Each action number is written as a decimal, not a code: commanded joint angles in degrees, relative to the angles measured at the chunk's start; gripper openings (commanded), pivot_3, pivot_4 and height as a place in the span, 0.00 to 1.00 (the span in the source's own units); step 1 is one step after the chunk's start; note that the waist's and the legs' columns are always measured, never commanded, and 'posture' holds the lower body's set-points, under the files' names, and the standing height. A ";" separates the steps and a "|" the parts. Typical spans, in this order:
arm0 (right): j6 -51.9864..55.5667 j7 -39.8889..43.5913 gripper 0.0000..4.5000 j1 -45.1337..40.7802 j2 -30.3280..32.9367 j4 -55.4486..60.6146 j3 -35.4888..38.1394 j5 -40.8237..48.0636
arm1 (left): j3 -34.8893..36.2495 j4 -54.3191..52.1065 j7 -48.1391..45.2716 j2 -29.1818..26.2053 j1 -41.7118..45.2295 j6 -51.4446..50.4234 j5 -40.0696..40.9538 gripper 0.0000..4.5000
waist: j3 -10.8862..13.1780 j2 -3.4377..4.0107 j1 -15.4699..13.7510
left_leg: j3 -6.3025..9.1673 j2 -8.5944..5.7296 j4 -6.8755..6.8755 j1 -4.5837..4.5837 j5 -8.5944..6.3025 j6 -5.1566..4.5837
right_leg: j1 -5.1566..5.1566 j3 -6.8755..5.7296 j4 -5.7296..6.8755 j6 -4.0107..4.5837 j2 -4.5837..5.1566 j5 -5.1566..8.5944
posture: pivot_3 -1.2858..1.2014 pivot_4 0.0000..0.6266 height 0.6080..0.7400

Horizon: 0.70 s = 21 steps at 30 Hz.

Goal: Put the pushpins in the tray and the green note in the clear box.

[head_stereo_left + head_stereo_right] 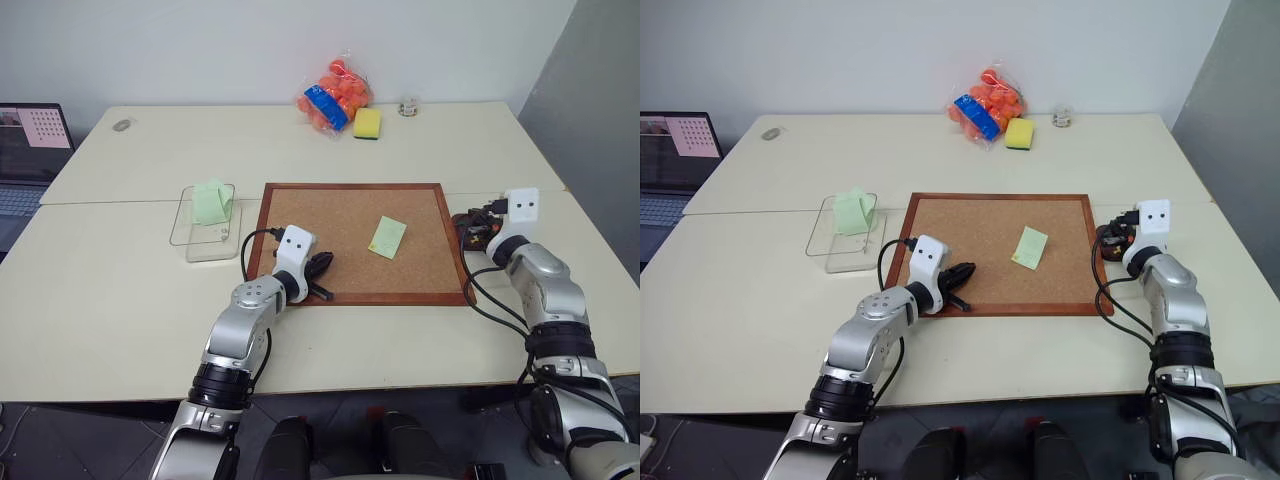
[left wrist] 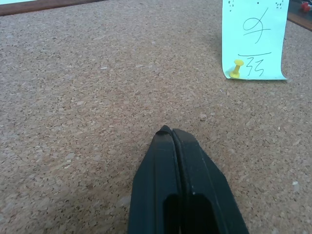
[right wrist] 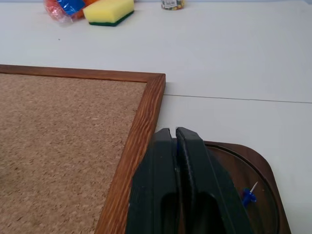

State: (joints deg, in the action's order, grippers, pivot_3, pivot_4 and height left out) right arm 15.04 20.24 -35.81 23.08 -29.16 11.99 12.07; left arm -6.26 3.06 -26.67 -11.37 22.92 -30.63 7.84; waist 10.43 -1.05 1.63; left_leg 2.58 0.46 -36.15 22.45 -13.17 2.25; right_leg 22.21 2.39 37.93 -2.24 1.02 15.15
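Left pincer (image 2: 171,132): fingers pressed together, empty, over the corkboard (image 1: 340,215) near its front left corner. Right pincer (image 3: 174,132): nearly closed, empty, over the tray (image 3: 253,170) beside the corkboard's right edge; blue pushpin (image 3: 249,195) inside. Green note (image 1: 387,237): on the corkboard, held by a yellow pushpin (image 2: 237,68). Clear box (image 1: 195,238): desk's left half.

The right end effector (image 3: 175,134) hides part of the tray (image 3: 263,165).

Lying open across most of the corkboard (image 1: 340,215), bare cork all around the green note (image 1: 387,237) pinned right of its centre. Rising as a low lip around the corkboard, the wooden frame. Crowding the worktop (image 1: 120,300) just right of the corkboard, the tray (image 3: 253,170).
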 commanded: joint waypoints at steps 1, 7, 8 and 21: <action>-2.06 -1.92 0.28 -2.09 0.56 -2.20 1.33 -0.44 | -0.90 1.29 -0.09 -0.27 -2.24 -1.95 -0.10 0.00 | 0.00 0.00 0.00 | 0.02 0.01 0.00 0.01 0.00 0.00 | 0.00 -0.01 0.00 0.00 0.00 0.00 | 0.52 0.24 1.00; -3.63 -3.06 0.58 -2.60 1.35 -4.76 1.52 -0.84 | -0.90 0.79 0.20 -0.09 -2.67 -2.23 -0.05 0.00 | 0.00 0.00 0.12 | -0.05 0.02 0.03 0.01 0.00 0.00 | 0.02 0.05 -0.04 0.02 0.00 -0.01 | 0.52 0.24 1.00; -3.75 -3.29 0.63 -2.56 1.39 -4.76 1.49 -0.91 | -0.95 0.86 0.22 -0.01 -2.60 -2.22 -0.05 0.00 | 0.00 0.00 0.14 | -0.07 0.02 0.03 0.01 0.00 0.00 | 0.02 0.06 -0.04 0.02 0.00 -0.01 | 0.52 0.24 1.00; -5.56 5.42 0.99 2.52 0.56 6.45 -1.22 2.43 | -1.11 1.45 -0.08 0.15 -2.14 -1.99 -0.03 0.00 | 0.00 0.00 0.11 | -0.05 0.02 0.03 0.00 0.00 0.00 | 0.02 0.04 -0.03 -0.03 -0.01 0.02 | 0.52 0.24 1.00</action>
State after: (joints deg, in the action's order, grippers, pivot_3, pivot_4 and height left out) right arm 11.40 21.01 -34.52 23.63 -29.33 11.94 12.59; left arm -6.09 2.38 -26.43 -11.27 22.34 -30.65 7.84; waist 10.43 -1.04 1.74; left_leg 2.54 0.48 -36.12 22.46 -13.17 2.25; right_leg 22.22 2.42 37.90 -2.29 1.01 15.19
